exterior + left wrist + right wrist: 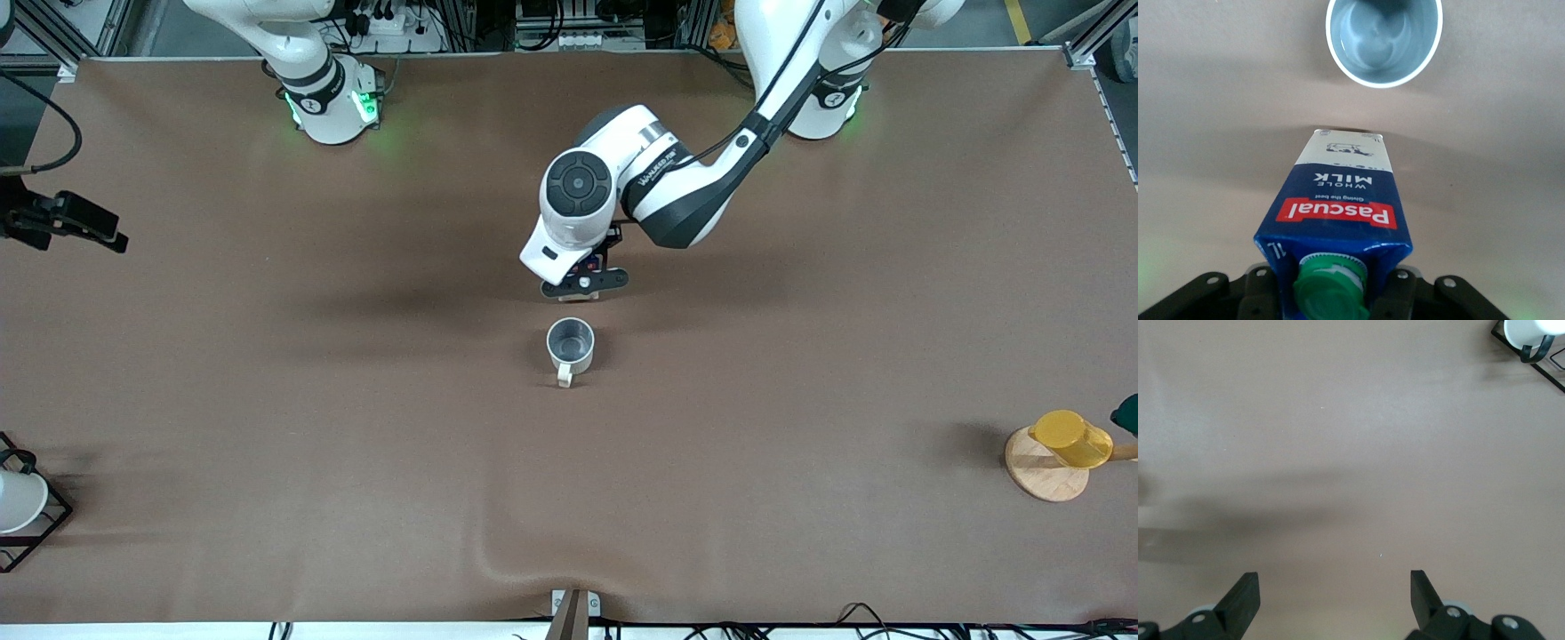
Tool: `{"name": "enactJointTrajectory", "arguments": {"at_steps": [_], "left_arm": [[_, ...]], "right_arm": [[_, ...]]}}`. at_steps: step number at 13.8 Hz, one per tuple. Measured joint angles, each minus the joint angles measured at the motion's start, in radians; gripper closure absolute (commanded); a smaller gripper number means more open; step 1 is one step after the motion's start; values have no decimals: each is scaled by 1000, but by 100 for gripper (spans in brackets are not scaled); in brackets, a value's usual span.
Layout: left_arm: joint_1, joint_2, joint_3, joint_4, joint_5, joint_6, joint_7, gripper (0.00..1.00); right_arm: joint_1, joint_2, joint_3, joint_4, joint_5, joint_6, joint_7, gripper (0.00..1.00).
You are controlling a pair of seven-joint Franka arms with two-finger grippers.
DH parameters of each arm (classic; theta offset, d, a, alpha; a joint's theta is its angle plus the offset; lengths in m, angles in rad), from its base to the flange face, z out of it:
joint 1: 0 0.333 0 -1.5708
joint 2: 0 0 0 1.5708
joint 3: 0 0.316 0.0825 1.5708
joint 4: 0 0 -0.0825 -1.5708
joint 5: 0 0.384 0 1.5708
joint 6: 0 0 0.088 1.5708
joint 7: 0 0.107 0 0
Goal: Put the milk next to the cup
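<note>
The milk (1338, 207), a dark blue carton with a green cap and red lettering, stands upright in my left gripper (1335, 293), whose fingers are shut on its top sides. Its white base is at the table, close beside the cup (1383, 40). In the front view my left gripper (584, 286) hangs just farther from the camera than the off-white cup (570, 345), whose handle points toward the camera; the hand hides most of the carton. My right gripper (1335, 587) is open and empty, moving over bare table at the right arm's end (76, 222).
A yellow cup (1071, 438) lies on a wooden disc (1045, 476) at the left arm's end. A white cup in a black wire rack (18, 502) stands at the right arm's end and shows in the right wrist view (1528, 330).
</note>
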Motion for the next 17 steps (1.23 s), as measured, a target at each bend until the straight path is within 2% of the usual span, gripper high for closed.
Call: {"name": "enactJointTrajectory", "arguments": {"at_steps": [5,15,16,17], "left_arm": [[0,11,26,1,3,0,65,50],[0,35,27,3,4,64,68,49],[0,38,27,3,4,66,68,47],[0,40,27,3,4,66,68,36]], "right_arm": [[1,-21,1,1,-2,-1,0,0],[1,-22,-4,-2,-6,-12,0,0],[1,-21,-4,-3,-6,-10,0,0],[1,-21,-4,-5,-6,-10,0,0]]}}
